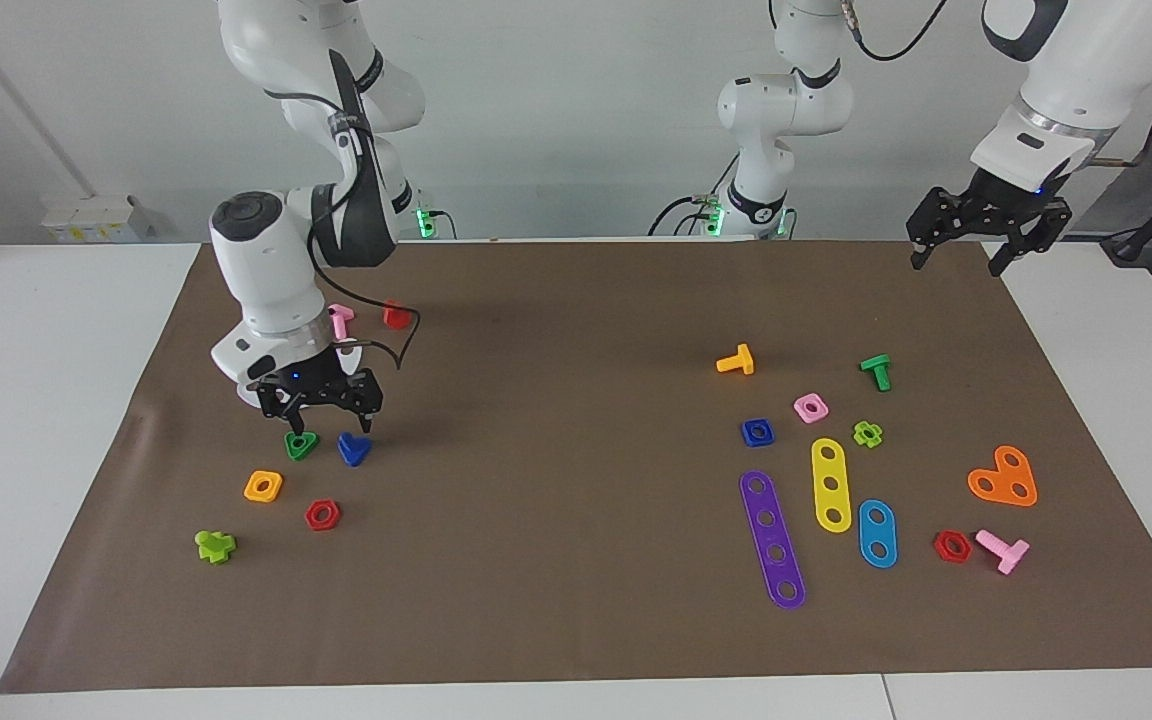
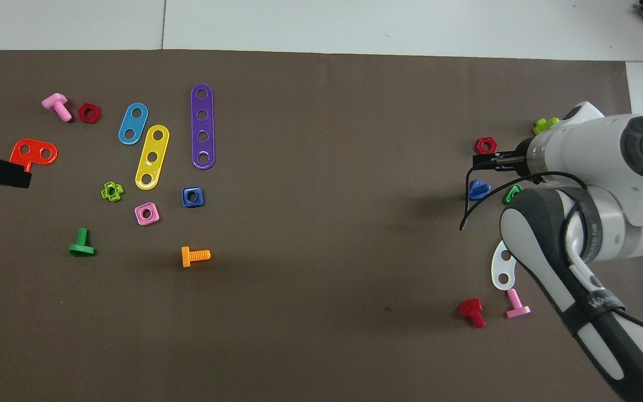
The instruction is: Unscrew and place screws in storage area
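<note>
The dark-blue triangular-headed bolt [image 1: 354, 448] lies on the brown mat [image 1: 556, 330] toward the right arm's end, apart from the green triangular nut [image 1: 301, 445] beside it. My right gripper [image 1: 329, 428] hangs open well above these two. In the overhead view the bolt [image 2: 478, 190] shows beside the right wrist, and the green nut [image 2: 512, 194] is partly covered. The blue square nut [image 1: 757, 432] lies alone toward the left arm's end, also seen in the overhead view [image 2: 192, 196]. My left gripper [image 1: 956, 262] waits open and empty, raised over the mat's corner.
Near the right gripper lie an orange square nut [image 1: 263, 486], a red hex nut [image 1: 322, 514], a lime bolt [image 1: 215, 545], pink [image 1: 341, 320] and red [image 1: 396, 315] bolts. Toward the left arm's end lie purple [image 1: 772, 538], yellow [image 1: 831, 484] and blue [image 1: 877, 533] strips and several small parts.
</note>
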